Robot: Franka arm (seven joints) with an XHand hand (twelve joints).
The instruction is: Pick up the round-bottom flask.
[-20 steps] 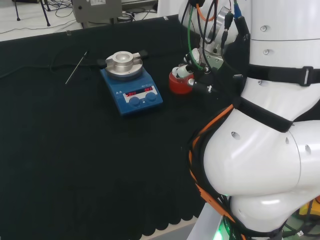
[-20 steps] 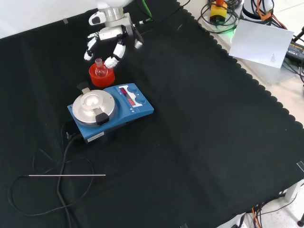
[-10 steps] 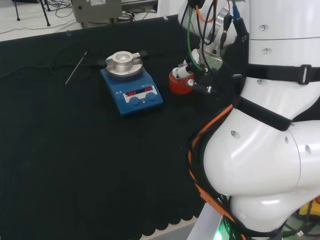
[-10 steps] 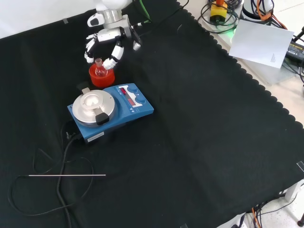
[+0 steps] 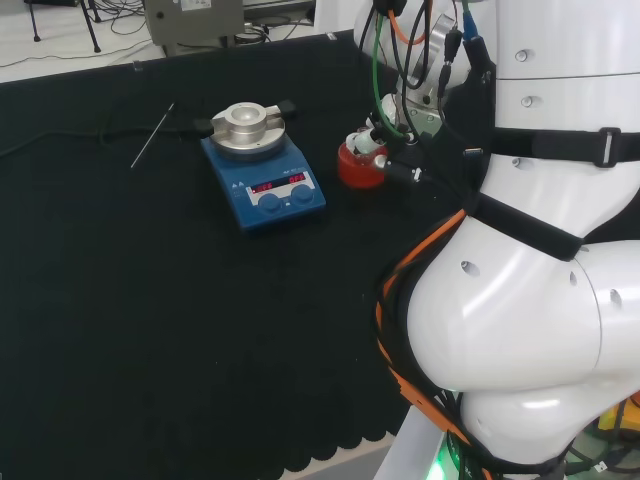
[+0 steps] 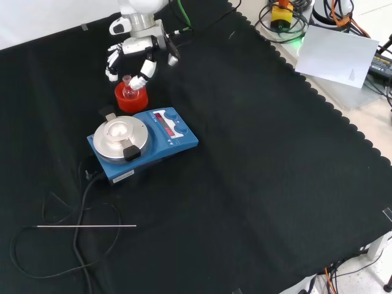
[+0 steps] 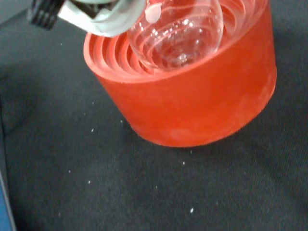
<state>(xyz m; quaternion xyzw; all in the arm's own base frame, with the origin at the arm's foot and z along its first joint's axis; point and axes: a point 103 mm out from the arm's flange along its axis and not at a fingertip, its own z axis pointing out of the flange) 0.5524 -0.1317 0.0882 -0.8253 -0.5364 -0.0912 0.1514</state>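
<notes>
— Where's the flask (image 6: 128, 89) sitting?

— In the red ribbed stand (image 6: 131, 100), on the black cloth (image 6: 257, 165). Bulb down in the ribs, neck up. In the front view the stand is just beyond the blue hotplate (image 6: 142, 144), near its far edge, not touching it. From the wrist the clear bulb (image 7: 175, 31) rests inside the stand (image 7: 192, 96).

— And the hand (image 6: 136, 48)?

— Right over the stand, coming in from the far side of the hotplate. Fingers curved downward either side of the flask's neck. One fingertip (image 6: 137, 81) looks to be at the neck; another (image 6: 111, 75) hangs apart, on the other side. I can't tell whether they actually pinch the glass.

— Head view any help?

— Little. The hand (image 5: 375, 135) sits on top of the stand (image 5: 359, 168), to the right of the hotplate (image 5: 265, 180), half behind cables and the arm's links.

— Flask lifted?

— No, down in the stand.

— Anything else on the cloth?

— A thin metal rod (image 6: 86, 226) lies well on the near side of the hotplate in the front view, crossed by the hotplate's black cord (image 6: 79, 239).
</notes>
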